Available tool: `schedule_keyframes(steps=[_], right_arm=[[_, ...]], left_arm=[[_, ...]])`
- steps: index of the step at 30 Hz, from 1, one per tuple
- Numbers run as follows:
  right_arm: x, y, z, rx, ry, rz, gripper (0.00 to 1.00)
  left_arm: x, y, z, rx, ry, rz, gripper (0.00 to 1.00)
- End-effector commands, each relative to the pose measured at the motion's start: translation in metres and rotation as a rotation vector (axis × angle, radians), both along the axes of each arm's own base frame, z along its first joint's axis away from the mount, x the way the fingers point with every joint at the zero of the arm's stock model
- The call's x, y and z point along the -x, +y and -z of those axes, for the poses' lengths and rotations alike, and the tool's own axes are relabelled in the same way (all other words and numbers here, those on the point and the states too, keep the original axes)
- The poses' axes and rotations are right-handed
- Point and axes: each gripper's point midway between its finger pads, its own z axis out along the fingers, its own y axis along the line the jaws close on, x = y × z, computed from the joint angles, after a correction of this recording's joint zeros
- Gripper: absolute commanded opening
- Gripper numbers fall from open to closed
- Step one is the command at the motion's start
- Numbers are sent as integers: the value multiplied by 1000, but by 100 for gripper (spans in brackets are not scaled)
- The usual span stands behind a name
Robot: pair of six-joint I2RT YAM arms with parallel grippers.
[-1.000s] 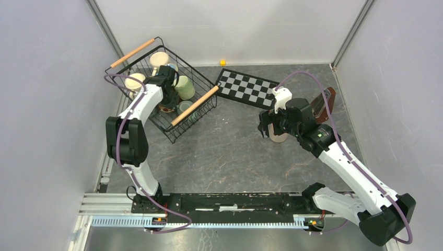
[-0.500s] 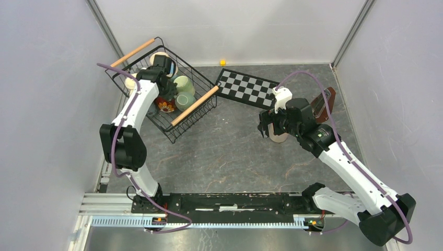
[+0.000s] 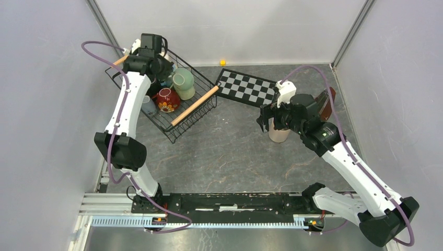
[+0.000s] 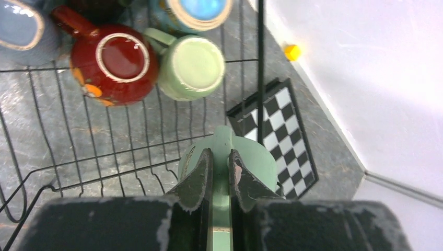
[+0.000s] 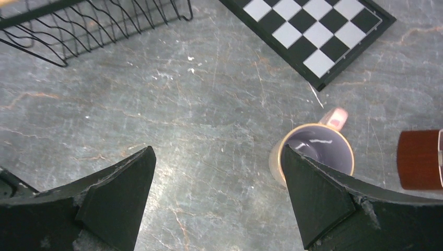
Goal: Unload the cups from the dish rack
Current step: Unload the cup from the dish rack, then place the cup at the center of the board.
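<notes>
The left hand is pressed together on the handle of a light green mug, pinching it so the mug hangs under the fingers, clear of the wire floor and near the far rim of the dish rack. The step in hand looks like the carry-out of this mug. The next move calls for taking it over the rim without knocking the wire, then passing it to the right hand.

Below it in the rack lie a red flowered mug, touching a second light green mug, with a blue mug and a teal mug beyond, so much of the unloading remains.

The right hand is spread wide and holds nothing. It hovers over the counter beside a beige-pink mug, which stands upright, well apart from the rack and just beside a brown metronome.

The counter is grey and marbled with fine scratches. A checkered board lies flat between rack and metronome, and a small yellow block sits at the back wall. Pale, plain walls close in the space on three sides.
</notes>
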Motion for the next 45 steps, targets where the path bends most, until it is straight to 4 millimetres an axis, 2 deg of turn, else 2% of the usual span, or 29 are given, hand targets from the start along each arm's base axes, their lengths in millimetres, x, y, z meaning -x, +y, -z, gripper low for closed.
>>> schedule_keyframes(steps=[1, 8, 11, 16, 23, 27, 36, 45], right_arm=[[-2, 21, -53, -130, -110, -68, 98], [9, 50, -84, -268, -152, -217, 98], [16, 59, -96, -327, -163, -277, 98], [27, 72, -112, -414, -172, -360, 98], [24, 76, -120, -462, -169, -380, 98], [28, 80, -129, -527, -163, -423, 98], [27, 80, -134, -597, -144, -433, 98], [20, 78, -129, -605, -121, -421, 96]], left_arm=[[1, -21, -58, 13, -134, 170, 2], [14, -61, -93, 126, -239, 387, 2], [25, -84, -108, 197, -310, 493, 2], [48, -129, -122, 294, -412, 665, 2], [79, -181, -131, 344, -525, 858, 2], [94, -204, -129, 369, -568, 948, 2], [121, -244, -128, 441, -651, 1105, 2], [137, -258, -132, 516, -720, 1179, 2]])
